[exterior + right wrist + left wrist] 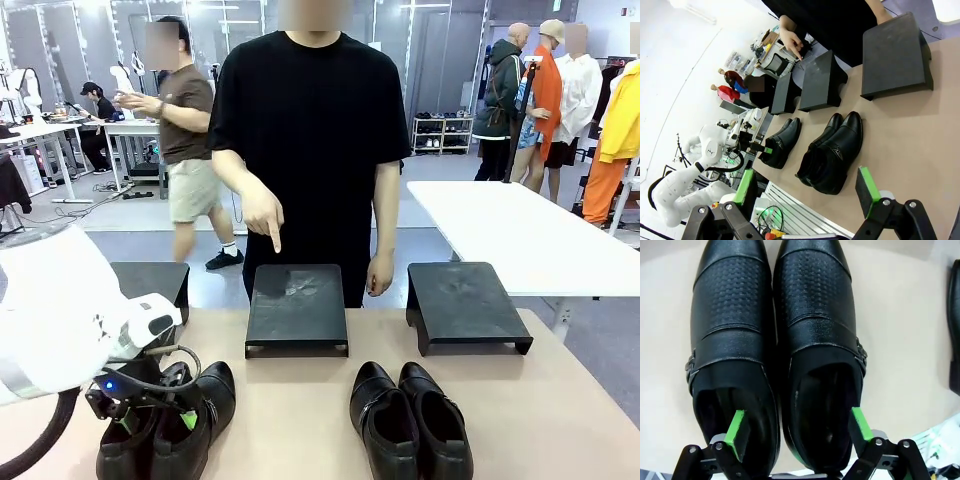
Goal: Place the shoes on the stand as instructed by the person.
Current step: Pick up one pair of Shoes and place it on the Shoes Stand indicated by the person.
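Observation:
Two pairs of glossy black shoes stand at the near edge of the table: the left pair [190, 425] [805, 315] [782, 140] and the right pair [410, 420] [832, 152]. My left gripper [157, 415] [797, 427] is open and lowered onto the left pair. One green pad [735, 432] sits inside one shoe's opening. The other pad [860, 422] is at the outer rim of the neighbouring shoe. My right gripper [805, 190] hangs open high above the table, holding nothing. The person [310, 110] points a finger [275, 245] down at the middle stand [297, 310] [820, 80].
Two more black stands flank the middle one, the left stand [150, 280] [785, 92] and the right stand [467, 305] [895, 55]. A white table [520, 230] stands behind at the right. Other people stand in the background.

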Available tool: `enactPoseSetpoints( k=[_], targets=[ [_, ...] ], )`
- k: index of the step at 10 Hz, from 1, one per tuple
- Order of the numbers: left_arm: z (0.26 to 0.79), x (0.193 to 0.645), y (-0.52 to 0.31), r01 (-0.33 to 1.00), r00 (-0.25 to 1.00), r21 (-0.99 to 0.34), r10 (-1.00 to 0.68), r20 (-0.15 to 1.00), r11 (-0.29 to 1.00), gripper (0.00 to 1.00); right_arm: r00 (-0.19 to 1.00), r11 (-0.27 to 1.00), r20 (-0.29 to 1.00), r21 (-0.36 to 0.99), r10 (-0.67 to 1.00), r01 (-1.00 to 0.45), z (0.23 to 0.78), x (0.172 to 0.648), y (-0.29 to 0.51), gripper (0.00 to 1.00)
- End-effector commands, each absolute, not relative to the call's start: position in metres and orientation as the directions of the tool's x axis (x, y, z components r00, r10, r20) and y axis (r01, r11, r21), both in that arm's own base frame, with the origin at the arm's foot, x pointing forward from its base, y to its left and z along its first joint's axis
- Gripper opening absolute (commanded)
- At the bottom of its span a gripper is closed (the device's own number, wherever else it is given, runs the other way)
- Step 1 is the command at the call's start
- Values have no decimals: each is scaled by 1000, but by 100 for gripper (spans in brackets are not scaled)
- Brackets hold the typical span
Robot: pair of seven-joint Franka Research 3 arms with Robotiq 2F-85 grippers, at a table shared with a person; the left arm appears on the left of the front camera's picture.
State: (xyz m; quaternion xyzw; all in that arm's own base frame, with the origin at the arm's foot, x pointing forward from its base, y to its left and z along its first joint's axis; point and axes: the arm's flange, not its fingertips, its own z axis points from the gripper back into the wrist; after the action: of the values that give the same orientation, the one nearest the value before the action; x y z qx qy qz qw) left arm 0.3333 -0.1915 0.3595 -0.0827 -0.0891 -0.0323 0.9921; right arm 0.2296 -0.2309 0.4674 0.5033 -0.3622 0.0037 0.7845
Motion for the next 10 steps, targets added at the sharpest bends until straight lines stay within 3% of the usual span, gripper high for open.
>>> enactPoseSetpoints(
  k=[1, 2, 3, 4, 6, 7, 8, 10],
  targets=[
    [321, 268, -149, 95, 973, -125, -66, 220, 988, 84, 727, 487, 582, 784, -363, -384, 468, 230, -231, 100],
    [319, 267, -149, 108, 973, -88, -87, 213, 990, 41, 727, 487, 582, 784, -363, -384, 468, 230, -231, 100],
    [318, 266, -148, 95, 974, -75, -78, 213, 993, 25, 727, 487, 582, 784, -363, -384, 468, 230, -231, 100],
    [319, 266, -147, 91, 975, -75, -73, 211, 993, 0, 727, 487, 582, 784, -363, -384, 468, 230, -231, 100],
    [321, 265, -146, 91, 974, -89, -70, 214, 992, 0, 727, 487, 582, 784, -363, -384, 468, 230, -231, 100],
    [323, 265, -145, 94, 974, -95, -71, 215, 991, 5, 727, 487, 582, 784, -363, -384, 468, 230, -231, 100],
    [325, 264, -144, 93, 974, -99, -69, 218, 991, 0, 727, 487, 582, 784, -363, -384, 468, 230, -231, 100],
    [326, 264, -140, 91, 973, -110, -65, 220, 990, 0, 727, 487, 582, 784, -363, -384, 468, 230, -231, 100]
  ],
)
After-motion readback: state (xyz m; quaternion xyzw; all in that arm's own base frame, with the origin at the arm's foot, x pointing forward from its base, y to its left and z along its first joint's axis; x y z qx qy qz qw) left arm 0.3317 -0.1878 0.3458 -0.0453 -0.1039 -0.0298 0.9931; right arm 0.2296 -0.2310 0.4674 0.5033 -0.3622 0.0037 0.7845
